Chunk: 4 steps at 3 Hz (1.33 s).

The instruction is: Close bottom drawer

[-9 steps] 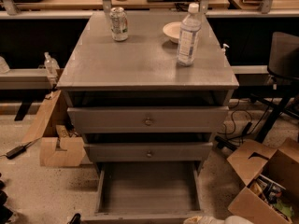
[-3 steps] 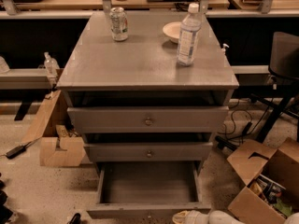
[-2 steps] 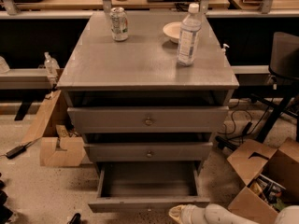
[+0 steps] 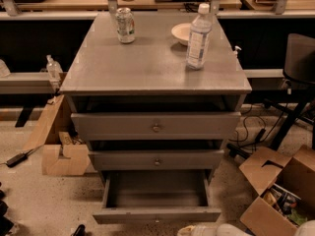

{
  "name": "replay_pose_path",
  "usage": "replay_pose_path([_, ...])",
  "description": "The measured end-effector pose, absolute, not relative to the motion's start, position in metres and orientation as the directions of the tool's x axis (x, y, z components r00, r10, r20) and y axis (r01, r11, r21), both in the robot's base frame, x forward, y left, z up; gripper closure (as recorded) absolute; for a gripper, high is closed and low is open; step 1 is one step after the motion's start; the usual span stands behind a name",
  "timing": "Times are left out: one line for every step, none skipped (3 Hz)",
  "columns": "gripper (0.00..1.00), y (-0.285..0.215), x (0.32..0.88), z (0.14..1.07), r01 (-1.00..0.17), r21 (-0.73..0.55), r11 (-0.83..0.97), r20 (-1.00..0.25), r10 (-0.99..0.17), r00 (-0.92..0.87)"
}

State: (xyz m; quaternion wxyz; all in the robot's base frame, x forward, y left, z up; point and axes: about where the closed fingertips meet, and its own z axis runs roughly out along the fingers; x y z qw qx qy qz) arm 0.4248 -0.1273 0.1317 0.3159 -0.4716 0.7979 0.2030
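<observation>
The bottom drawer (image 4: 156, 214) is the lowest and narrowest of the grey cabinet's three. It stands pulled out, its low front panel toward me and its inside bare. My gripper (image 4: 191, 229) is a white shape at the bottom edge of the camera view. It is just in front of the right part of the drawer's front panel, and the white arm (image 4: 231, 229) trails off to the right. I cannot tell whether it touches the panel.
The mid-width drawer (image 4: 156, 160) and the widest drawer (image 4: 155, 127) stand slightly out. A can (image 4: 125, 25), a bowl (image 4: 181, 33) and a water bottle (image 4: 198, 37) stand on the cabinet top. Cardboard boxes lie on the floor at left (image 4: 61, 157) and right (image 4: 278, 196).
The bottom drawer's front panel has moved back toward the cabinet. The gripper and arm came in from the lower right and now sit lower in view.
</observation>
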Motion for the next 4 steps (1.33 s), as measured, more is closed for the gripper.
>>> replay_pose_path([1.00, -0.123, 0.389, 0.128, -0.875, 0.059, 0.480, -0.680, -0.622, -0.387])
replay_pose_path([1.00, -0.116, 0.378, 0.124, -0.882, 0.061, 0.468, -0.690, -0.618, -0.376])
replay_pose_path([1.00, -0.109, 0.397, 0.118, -0.899, 0.036, 0.437, -0.712, -0.620, -0.330])
replay_pose_path([1.00, -0.103, 0.433, 0.112, -0.915, 0.010, 0.402, -0.742, -0.610, -0.276])
